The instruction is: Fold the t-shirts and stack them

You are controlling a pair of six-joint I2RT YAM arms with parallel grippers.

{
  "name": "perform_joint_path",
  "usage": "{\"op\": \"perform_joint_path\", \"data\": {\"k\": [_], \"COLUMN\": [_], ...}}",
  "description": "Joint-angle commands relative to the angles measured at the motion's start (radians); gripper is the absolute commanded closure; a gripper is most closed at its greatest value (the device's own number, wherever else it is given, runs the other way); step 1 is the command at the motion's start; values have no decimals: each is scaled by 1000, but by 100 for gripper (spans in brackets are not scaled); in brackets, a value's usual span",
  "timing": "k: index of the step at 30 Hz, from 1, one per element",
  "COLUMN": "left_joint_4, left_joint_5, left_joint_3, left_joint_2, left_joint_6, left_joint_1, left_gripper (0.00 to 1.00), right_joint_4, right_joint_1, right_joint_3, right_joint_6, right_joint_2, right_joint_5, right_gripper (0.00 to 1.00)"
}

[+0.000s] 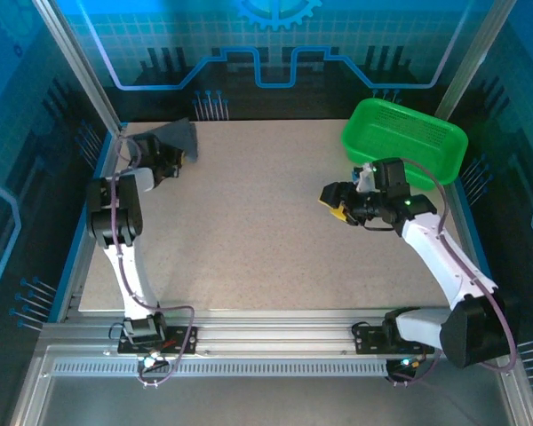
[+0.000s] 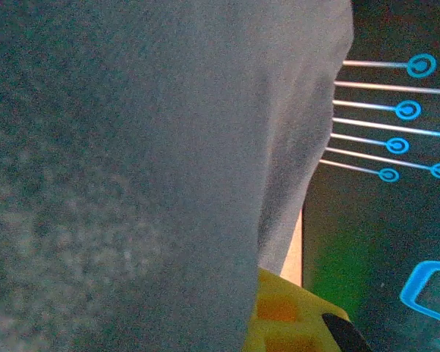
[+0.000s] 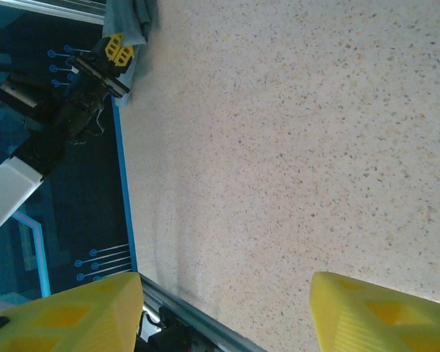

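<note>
A dark slate-grey t-shirt (image 1: 179, 136) is bunched up at the table's far left corner. My left gripper (image 1: 174, 153) is shut on it there. In the left wrist view the grey t-shirt (image 2: 154, 161) hangs right in front of the lens and covers one jaw. A single yellow finger (image 2: 286, 323) pokes out beneath it. From the right wrist view the same t-shirt (image 3: 129, 16) and left gripper (image 3: 111, 53) sit far off at the table edge. My right gripper (image 1: 336, 201) hovers open over bare table right of centre, nothing between its yellow fingers (image 3: 81, 315).
A bright green mesh basket (image 1: 405, 138) stands at the back right, just behind the right gripper. The speckled beige table (image 1: 249, 240) is bounded by a blue rim and metal frame posts; the left post (image 1: 80, 71) rises beside the shirt.
</note>
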Motion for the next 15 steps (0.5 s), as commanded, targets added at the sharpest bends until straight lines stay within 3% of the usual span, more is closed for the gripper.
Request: {"op": "perform_joint_path", "data": {"k": [1, 12, 13, 15], "left_joint_4": [-158, -283, -285, -289], "left_joint_5": [117, 89, 85, 63], "left_joint_3": [85, 44, 38, 14], "left_joint_2": [50, -23, -40, -99], "left_joint_6": [186, 301, 308, 317], "left_joint_1": [24, 68, 68, 65], "left_gripper": [100, 100, 88, 41], "right_joint_4": [35, 79, 92, 123], "right_joint_1": [8, 27, 31, 43], "right_joint_3": [51, 137, 137, 135], "right_joint_6": [-33, -45, -47, -47], "right_joint_2": [25, 106, 100, 75], "right_joint_5": [-35, -26, -21, 13], "right_gripper": [38, 38, 38, 36]}}
